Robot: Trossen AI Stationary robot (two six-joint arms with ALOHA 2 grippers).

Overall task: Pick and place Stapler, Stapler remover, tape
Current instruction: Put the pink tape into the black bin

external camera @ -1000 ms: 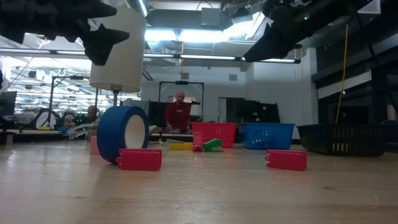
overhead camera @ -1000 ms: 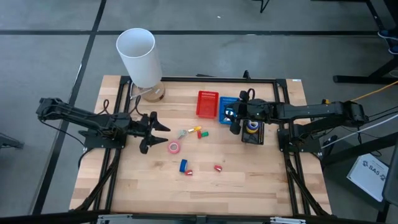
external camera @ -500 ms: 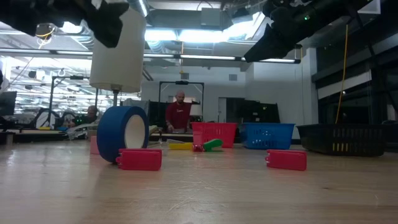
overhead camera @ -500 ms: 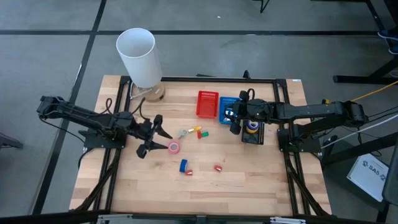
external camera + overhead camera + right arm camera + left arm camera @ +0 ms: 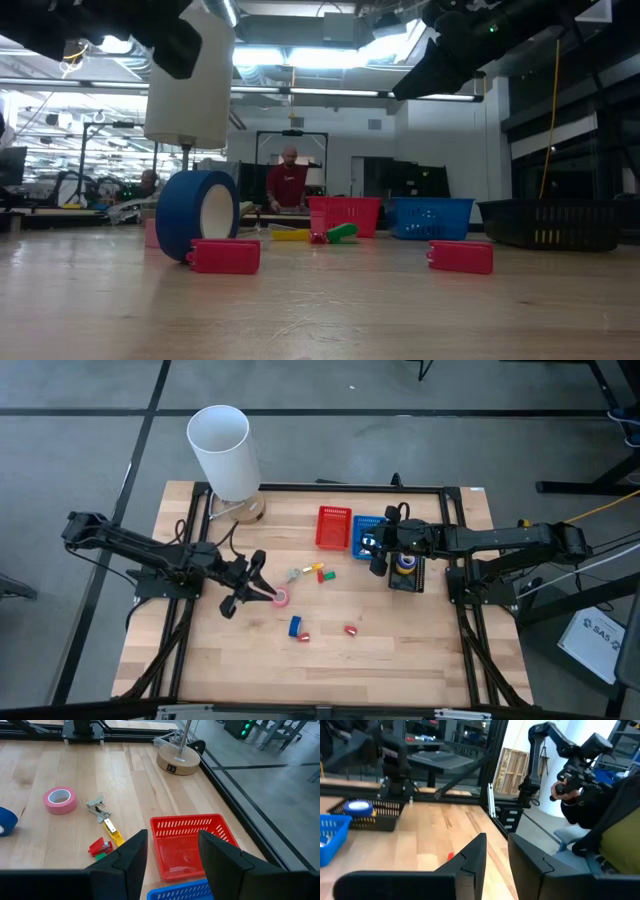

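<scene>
The left claw is well above the table, not yet down at the pink tape, which lies flat near the middle of the worktop, a bit to the left. I cannot tell if this claw is open or closed, but it does not have the tape. To do this step well, it should likely sit right over the ring, squeeze the ring's wall gently, then lift straight up so the roll does not slip or roll away. The blue tape stands nearer. The right claw waits open by the red basket.
</scene>
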